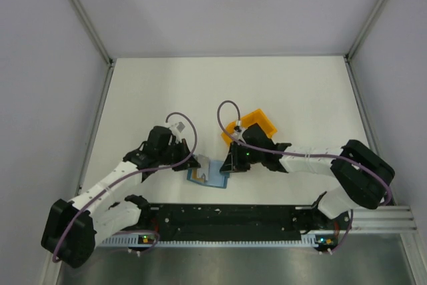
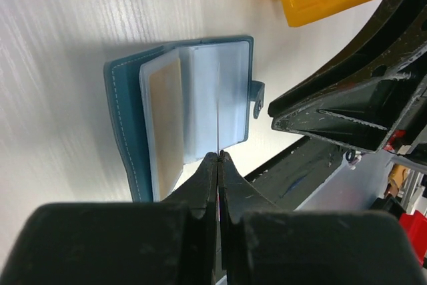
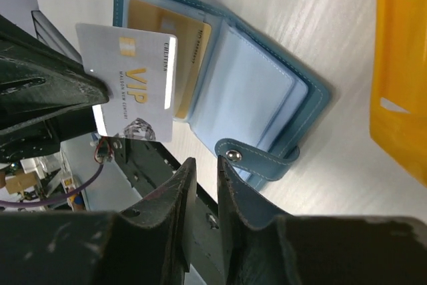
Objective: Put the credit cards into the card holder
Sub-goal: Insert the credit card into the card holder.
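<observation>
The teal-blue card holder (image 3: 313,98) lies open on the table beneath the two grippers, also seen from above (image 1: 207,178). A yellowish credit card (image 3: 197,48) sits in one of its pale sleeves. My left gripper (image 2: 219,157) is shut on a white credit card marked VIP (image 3: 133,81), which shows edge-on (image 2: 219,98) and hangs over the holder's sleeves. My right gripper (image 3: 203,161) hovers just short of the holder's snap strap (image 3: 257,159). Its jaws stand a narrow gap apart with nothing between them.
An orange open-topped tray (image 1: 257,123) stands behind the right gripper, also at the right edge of the right wrist view (image 3: 403,65). The black base rail (image 1: 227,215) runs along the near table edge, just below the holder. Grey walls enclose the table.
</observation>
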